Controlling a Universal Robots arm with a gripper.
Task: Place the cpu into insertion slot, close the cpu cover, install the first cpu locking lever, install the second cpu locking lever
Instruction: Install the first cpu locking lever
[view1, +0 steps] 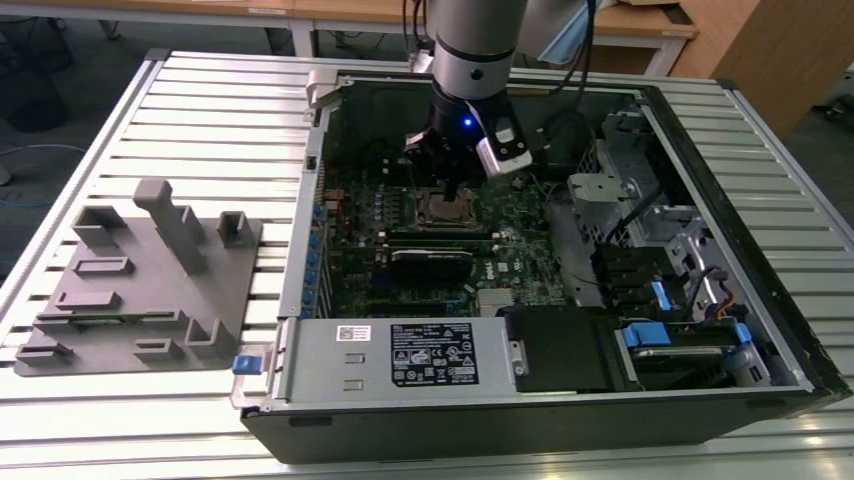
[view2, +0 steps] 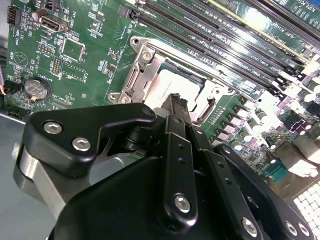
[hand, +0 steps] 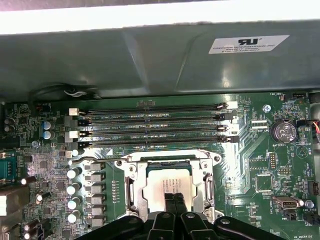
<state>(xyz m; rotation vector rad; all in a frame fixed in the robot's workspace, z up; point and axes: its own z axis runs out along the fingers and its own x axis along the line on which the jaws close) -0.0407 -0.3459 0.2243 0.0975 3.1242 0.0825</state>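
The cpu (hand: 159, 184) lies flat in the insertion slot (view1: 438, 209) on the green board, its dull silver top showing through the cut-out of the cpu cover (hand: 131, 189). In both wrist views the cover looks to lie down flat around the chip (view2: 176, 85). I cannot tell how the locking levers stand. My gripper (hand: 174, 201) hangs just above the near edge of the chip, its two black fingers (view2: 176, 106) pressed together with nothing between them. In the exterior view the gripper (view1: 451, 186) stands inside the open computer case, right over the socket.
Long black memory slots (hand: 155, 124) run beside the socket toward the case wall (hand: 150, 55). A coin battery (hand: 283, 131) sits on the board. A power supply (view1: 400, 355) and drive bays (view1: 667, 340) fill the case's front. A grey fixture (view1: 134, 280) lies at the exterior view's left.
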